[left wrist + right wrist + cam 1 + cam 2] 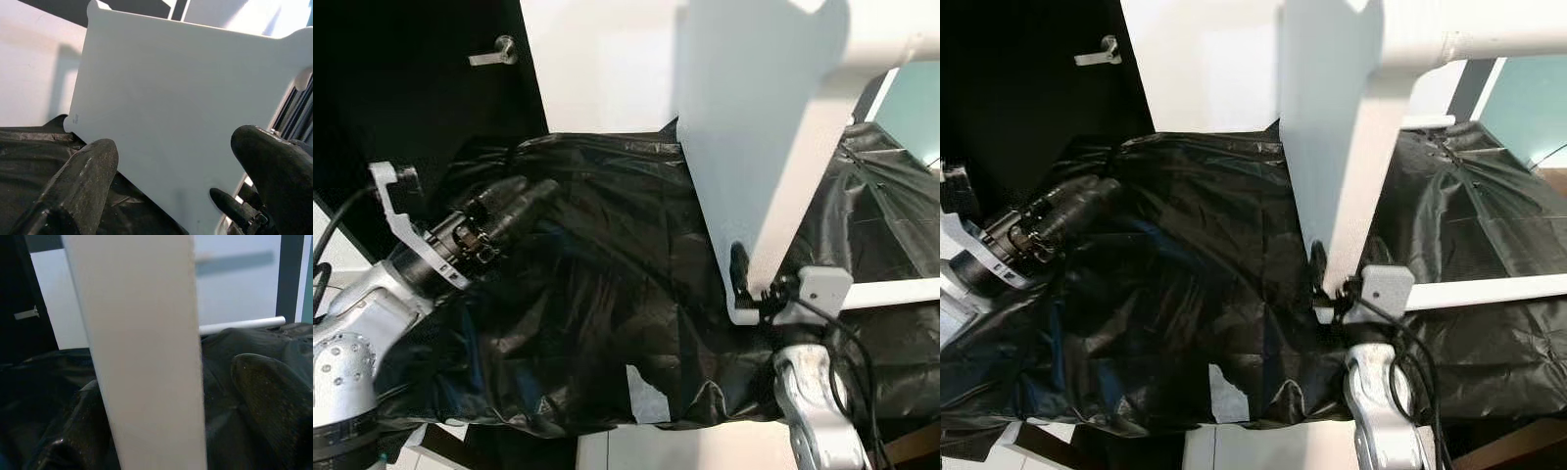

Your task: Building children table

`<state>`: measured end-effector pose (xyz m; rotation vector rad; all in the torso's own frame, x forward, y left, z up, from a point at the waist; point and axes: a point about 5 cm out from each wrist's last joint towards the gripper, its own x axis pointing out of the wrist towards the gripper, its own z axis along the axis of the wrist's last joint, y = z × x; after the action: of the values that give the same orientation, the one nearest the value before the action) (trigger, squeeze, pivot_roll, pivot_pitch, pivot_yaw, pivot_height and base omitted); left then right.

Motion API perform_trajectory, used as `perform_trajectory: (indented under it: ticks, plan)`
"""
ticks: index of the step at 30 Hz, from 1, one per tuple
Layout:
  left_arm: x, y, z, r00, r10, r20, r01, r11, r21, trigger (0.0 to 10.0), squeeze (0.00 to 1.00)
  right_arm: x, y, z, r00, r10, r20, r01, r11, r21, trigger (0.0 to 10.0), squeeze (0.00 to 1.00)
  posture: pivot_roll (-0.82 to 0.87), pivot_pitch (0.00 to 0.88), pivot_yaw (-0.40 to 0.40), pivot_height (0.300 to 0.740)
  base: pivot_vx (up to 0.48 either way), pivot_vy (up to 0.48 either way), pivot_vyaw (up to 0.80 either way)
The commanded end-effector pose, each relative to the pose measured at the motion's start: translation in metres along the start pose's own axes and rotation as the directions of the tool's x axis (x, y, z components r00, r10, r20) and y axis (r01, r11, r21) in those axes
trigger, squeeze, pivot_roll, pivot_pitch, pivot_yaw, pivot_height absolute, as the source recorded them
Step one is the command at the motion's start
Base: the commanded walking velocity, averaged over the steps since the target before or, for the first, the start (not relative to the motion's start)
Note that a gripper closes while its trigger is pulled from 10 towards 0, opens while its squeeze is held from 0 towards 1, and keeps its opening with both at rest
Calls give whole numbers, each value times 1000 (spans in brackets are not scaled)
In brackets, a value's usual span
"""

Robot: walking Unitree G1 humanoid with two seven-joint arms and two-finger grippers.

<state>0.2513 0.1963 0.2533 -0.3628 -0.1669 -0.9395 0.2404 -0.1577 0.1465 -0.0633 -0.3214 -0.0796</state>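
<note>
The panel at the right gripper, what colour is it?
Plain white, no pattern. The panel shows best in the left wrist view; the right gripper's open fingers straddle its lower edge.

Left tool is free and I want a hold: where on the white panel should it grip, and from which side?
Probably the white panel's free long edge facing the left tool, approached from the robot's left. The panel stands upright and thin, with the right tool's open fingers around it low down, so open fingers can straddle that edge.

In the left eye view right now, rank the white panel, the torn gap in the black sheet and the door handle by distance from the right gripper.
1. White panel: between the right gripper's open fingers.
2. Torn gap: lower, toward the robot's left.
3. Door handle: far upper left.
</note>
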Motion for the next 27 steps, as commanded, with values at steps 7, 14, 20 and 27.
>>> perform_trajectory:
  ticks: [7,14,20,27]
  plan:
    - [2,-3,-31,975,-99,-200,105,994,18,10000,0,-19,-3,-8,993,104,-64,-103,995,7,10000,0,6,0,30,740,0,0,0]
    - [5,8,-79,925,39,-378,33,983,182,10000,0,-40,-6,-16,979,156,-128,-156,988,14,10000,0,-9,0,39,740,0,0,0]
    - [6,14,-95,903,100,-418,33,954,300,10000,0,-62,-8,-23,943,265,-200,-262,964,40,10000,0,-19,0,31,740,0,0,0]
    - [2,30,-102,879,213,-427,-28,916,401,10000,0,-87,-32,-21,948,195,-252,-210,977,-34,10000,0,-43,0,23,740,0,0,0]
